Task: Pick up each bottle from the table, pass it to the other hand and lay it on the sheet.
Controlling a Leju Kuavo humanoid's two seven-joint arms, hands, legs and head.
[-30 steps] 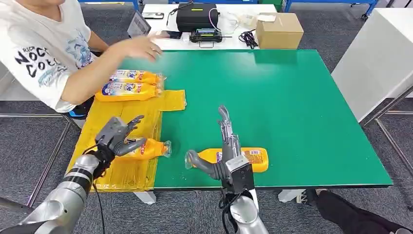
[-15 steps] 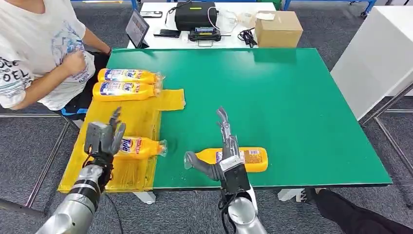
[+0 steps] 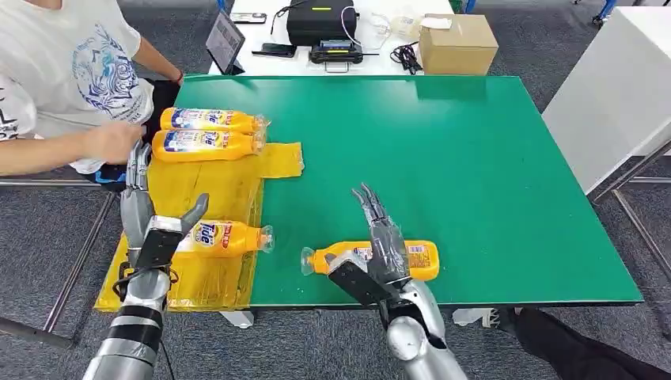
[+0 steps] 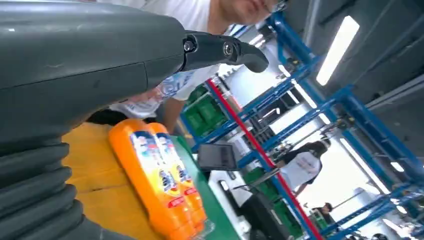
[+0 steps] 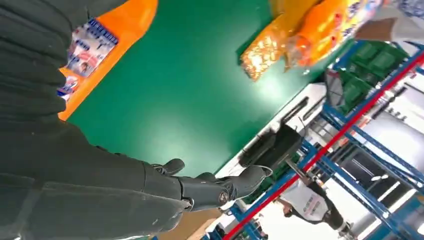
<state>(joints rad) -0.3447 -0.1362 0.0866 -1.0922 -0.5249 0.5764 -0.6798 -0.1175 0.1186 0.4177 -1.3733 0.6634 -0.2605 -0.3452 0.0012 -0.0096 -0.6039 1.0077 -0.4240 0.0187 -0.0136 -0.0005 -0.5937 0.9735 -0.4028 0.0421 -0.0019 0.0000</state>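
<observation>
The green table (image 3: 475,174) carries a yellow sheet (image 3: 229,186) with 3 bottles on it. 1 bottle (image 3: 423,260) lies off the sheet near the front edge, under the right hand (image 3: 380,253), whose fingers are spread, holding nothing. The left hand (image 3: 146,218), also released, stands beside the nearest sheet bottle (image 3: 225,237). Risk: a shallow grasp could roll the round bottle off the edge.

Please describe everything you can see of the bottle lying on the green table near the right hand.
The bottle is orange-yellow plastic with a colourful printed label and a clear cap end pointing toward the yellow sheet. It lies on its side on the green table near the front edge, off the sheet. The right hand is over its middle, fingers spread.
</observation>
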